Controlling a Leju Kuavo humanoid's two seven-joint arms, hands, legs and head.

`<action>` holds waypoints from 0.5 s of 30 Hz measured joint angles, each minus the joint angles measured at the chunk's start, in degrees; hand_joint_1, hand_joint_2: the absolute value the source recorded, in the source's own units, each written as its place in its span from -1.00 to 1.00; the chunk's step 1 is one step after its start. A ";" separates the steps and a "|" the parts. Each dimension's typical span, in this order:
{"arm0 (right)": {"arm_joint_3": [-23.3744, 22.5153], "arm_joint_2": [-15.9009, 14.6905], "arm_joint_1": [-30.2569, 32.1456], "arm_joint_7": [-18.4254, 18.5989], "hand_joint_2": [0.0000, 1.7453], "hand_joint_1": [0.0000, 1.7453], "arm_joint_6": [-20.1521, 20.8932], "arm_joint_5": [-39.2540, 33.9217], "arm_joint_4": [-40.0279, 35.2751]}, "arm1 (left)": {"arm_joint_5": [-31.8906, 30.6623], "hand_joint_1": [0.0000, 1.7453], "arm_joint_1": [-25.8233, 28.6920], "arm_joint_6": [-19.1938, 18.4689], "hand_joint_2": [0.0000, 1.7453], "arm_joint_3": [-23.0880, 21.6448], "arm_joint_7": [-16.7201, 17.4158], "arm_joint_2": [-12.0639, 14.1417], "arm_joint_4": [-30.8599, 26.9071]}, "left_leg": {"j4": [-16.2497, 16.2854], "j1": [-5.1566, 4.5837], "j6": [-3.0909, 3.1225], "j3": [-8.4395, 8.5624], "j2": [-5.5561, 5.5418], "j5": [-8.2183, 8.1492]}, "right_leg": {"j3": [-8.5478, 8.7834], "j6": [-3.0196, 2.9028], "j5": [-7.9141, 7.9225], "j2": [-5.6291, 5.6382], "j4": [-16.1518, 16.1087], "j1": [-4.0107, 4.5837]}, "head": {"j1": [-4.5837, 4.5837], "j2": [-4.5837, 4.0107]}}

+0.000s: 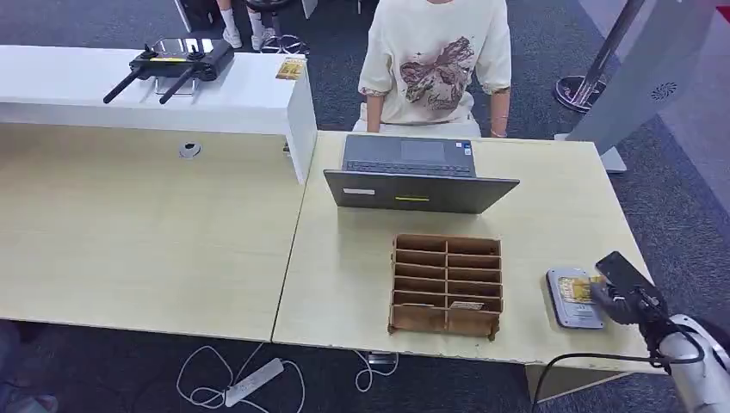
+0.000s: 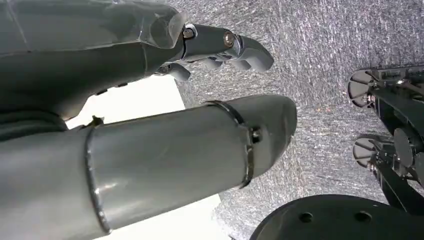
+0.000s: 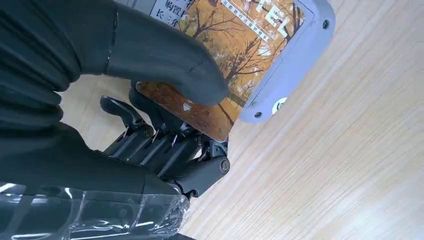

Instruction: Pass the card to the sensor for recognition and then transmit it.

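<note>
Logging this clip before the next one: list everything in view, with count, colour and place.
card: one, orange autumn print, held over the sensor
sensor: one, grey, table's right edge
card rack: one, brown, table centre
laptop: one, grey, open toward the person
controller: one, black, white counter
power strip: one, white, floor
table: pale wood
person: one, cream shirt, behind the table
left hand: grey, over carpet, holding nothing
right hand: dark, pinches the card
</note>
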 joint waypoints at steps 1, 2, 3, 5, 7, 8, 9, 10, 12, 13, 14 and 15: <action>0.00 0.00 -0.04 -0.18 1.00 1.00 -0.13 -0.11 0.00 | 0.00 -1.00 0.00 0.00 -1.00 0.00 0.00 0.02 0.00 | 0.00 0.00 0.00 0.00 0.00 0.00 | 0.00 0.00 0.00 0.00 0.00 0.00 | 0.00 0.00; 0.00 0.00 -0.12 -0.54 1.00 1.00 -0.35 -0.11 0.00 | 0.13 -1.00 0.00 0.00 -1.00 0.00 0.00 0.02 0.00 | 0.00 0.00 0.00 0.00 0.00 0.00 | 0.00 0.00 0.00 0.00 0.00 0.00 | -0.02 0.00; 0.00 0.00 -0.29 -0.81 1.00 1.00 -0.52 -0.13 0.00 | 0.15 -1.00 0.00 0.00 -1.00 0.00 0.00 0.02 0.00 | 0.00 0.00 0.00 0.00 0.00 0.00 | 0.01 0.00 0.00 0.00 0.00 0.00 | 0.00 0.00; -0.11 0.00 -0.88 -1.03 1.00 1.00 -1.27 -0.11 -0.20 | 0.35 -1.00 0.01 0.18 -1.00 0.00 -0.09 0.02 0.00 | 0.00 0.00 0.00 0.00 0.00 0.00 | 0.00 0.00 0.00 0.00 0.00 0.00 | 0.00 0.00; -0.22 0.00 -1.77 -0.72 1.00 1.00 -1.68 0.18 -0.68 | 0.57 -1.00 0.01 0.35 -1.00 0.00 -0.15 0.02 0.00 | 0.00 0.00 0.00 0.01 0.01 0.00 | 0.00 0.00 0.00 0.01 0.00 0.00 | 0.00 0.00; -0.26 0.00 -2.21 -0.50 1.00 1.00 -1.83 0.24 -0.83 | 0.61 -1.00 0.00 0.37 -1.00 0.00 -0.15 0.00 0.00 | 0.00 0.00 0.00 0.01 0.01 0.00 | 0.00 0.00 0.00 0.01 0.00 0.00 | 0.00 0.00; -0.28 0.00 -2.52 -0.44 1.00 1.00 -2.03 0.26 -0.96 | 0.68 -1.00 0.01 0.39 -1.00 0.00 -0.15 0.00 0.00 | 0.01 0.00 0.00 0.01 0.00 0.00 | 0.00 0.00 0.00 -0.01 0.00 0.00 | 0.00 0.00; -0.33 0.00 -2.68 -0.37 1.00 1.00 -2.40 0.29 -1.16 | 0.74 -1.00 0.01 0.46 -1.00 0.00 -0.15 0.00 0.00 | 0.01 0.00 0.00 -0.01 -0.01 0.00 | 0.00 0.00 0.00 -0.03 0.00 0.00 | 0.00 0.00; -0.68 0.00 -2.88 -0.33 1.00 1.00 -3.52 0.33 -1.86 | 0.87 -1.00 0.03 0.55 -1.00 0.00 -0.20 -0.04 0.00 | 0.01 -0.01 0.00 -0.03 -0.02 0.00 | 0.00 0.00 0.00 -0.05 0.00 -0.01 | 0.00 0.00; -1.07 0.00 -3.02 -0.26 1.00 1.00 -4.45 0.35 -2.44 | 0.96 -1.00 0.03 0.70 -1.00 0.00 -0.24 -0.07 0.00 | 0.01 -0.01 0.00 -0.03 -0.02 0.00 | -0.01 0.00 0.00 -0.05 0.00 -0.01 | -0.02 0.00; -1.44 0.00 -3.24 -0.18 1.00 1.00 -5.28 0.39 -3.06 | 1.01 -1.00 0.03 0.76 -1.00 0.00 -0.28 -0.11 0.00 | 0.01 -0.01 0.00 -0.04 -0.01 0.00 | -0.01 0.00 0.00 -0.04 0.00 -0.01 | 0.00 0.00; -1.77 0.00 -3.53 -0.06 1.00 1.00 -5.77 0.57 -3.65 | 1.03 -1.00 0.03 0.92 -1.00 -0.02 -0.33 -0.15 0.00 | 0.01 0.00 0.00 -0.04 -0.01 0.00 | -0.01 0.00 0.00 -0.02 0.00 0.00 | 0.00 0.00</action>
